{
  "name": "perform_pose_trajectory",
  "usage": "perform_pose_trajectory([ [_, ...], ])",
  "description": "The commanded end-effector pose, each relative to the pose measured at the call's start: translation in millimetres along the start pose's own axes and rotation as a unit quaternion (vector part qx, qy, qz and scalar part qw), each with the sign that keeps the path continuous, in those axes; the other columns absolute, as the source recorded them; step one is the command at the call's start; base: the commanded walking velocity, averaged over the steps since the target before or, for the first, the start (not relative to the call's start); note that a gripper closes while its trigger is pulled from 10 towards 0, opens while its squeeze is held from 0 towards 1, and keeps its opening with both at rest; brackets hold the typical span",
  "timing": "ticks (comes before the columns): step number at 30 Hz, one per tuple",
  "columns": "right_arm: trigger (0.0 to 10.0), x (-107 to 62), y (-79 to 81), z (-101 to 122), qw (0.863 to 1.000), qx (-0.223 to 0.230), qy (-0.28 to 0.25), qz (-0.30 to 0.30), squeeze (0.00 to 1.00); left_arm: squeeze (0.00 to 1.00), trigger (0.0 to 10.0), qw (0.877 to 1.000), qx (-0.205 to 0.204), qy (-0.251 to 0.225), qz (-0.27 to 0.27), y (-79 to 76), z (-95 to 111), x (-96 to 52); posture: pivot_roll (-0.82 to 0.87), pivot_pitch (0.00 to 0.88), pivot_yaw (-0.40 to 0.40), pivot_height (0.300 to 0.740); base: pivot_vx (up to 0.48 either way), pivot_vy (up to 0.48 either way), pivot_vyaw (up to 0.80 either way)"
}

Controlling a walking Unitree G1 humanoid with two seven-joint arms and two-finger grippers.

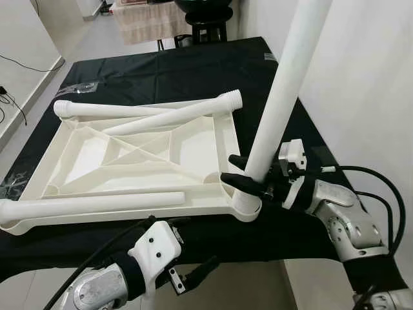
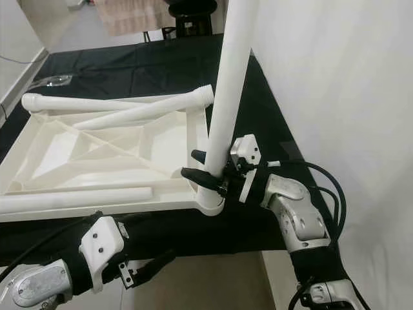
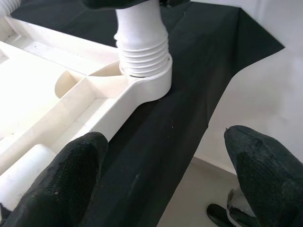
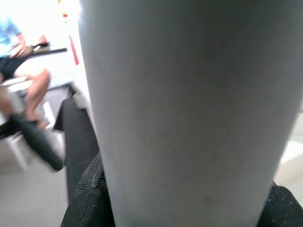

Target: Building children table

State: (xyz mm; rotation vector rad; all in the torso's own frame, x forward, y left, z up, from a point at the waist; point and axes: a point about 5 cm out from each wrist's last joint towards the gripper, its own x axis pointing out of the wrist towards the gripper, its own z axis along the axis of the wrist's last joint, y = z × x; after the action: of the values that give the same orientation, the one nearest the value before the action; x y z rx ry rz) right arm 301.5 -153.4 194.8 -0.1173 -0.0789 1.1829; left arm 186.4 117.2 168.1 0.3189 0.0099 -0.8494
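A white plastic tabletop (image 1: 193,145) lies upside down on the black cloth. One white leg (image 1: 284,84) stands upright in the near right corner socket (image 1: 245,208), its threaded end (image 3: 142,49) showing just above the socket. My right gripper (image 1: 240,173) is shut on this leg low down. Three more white legs rest on the tabletop: one (image 1: 103,110) along the far edge, one (image 1: 174,116) slanting, one (image 1: 90,205) along the near edge. My left gripper (image 1: 193,274) hangs open above the table's near edge, holding nothing.
The black cloth (image 1: 161,71) covers a low table beside a white wall (image 1: 361,84) on the right. A black stool (image 1: 206,29) and a draped table stand at the far end. A seated person (image 4: 19,71) is visible in the right wrist view.
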Motion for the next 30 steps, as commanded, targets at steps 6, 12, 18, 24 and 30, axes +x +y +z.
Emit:
perform_pose_trajectory([
  [6,10.0,0.8,12.5,-33.0,0.992,-0.002,0.106,0.069,0.0,0.0,10.0,1.0,0.005,0.007,-0.014,-4.3,-0.9,-1.9,0.09,0.194,0.08,0.74,0.0,0.0,0.0],
  [12,10.0,3.2,8.5,-31.5,0.989,-0.019,0.12,0.079,0.0,0.0,10.0,1.0,0.005,0.007,-0.015,-5.2,-0.3,-2.6,0.09,0.193,0.08,0.74,0.0,0.0,0.0],
  [18,10.0,10.5,7.1,-32.0,0.987,-0.016,0.124,0.1,0.0,0.0,10.0,1.0,0.005,0.007,-0.017,-6.9,0.9,-3.5,0.1,0.194,0.078,0.74,0.0,0.0,0.0],
  [24,10.0,16.1,-3.4,-34.5,0.989,-0.017,0.136,0.064,0.0,0.0,10.0,1.0,0.005,0.006,-0.015,-7.3,2.0,-4.0,0.1,0.205,0.073,0.74,0.0,0.0,0.0],
  [30,10.0,20.2,-12.3,-39.2,0.989,-0.01,0.15,-0.002,0.0,0.0,10.0,1.0,0.004,0.005,-0.014,-7.3,2.8,-3.8,0.09,0.212,0.07,0.74,0.0,0.0,0.0],
])
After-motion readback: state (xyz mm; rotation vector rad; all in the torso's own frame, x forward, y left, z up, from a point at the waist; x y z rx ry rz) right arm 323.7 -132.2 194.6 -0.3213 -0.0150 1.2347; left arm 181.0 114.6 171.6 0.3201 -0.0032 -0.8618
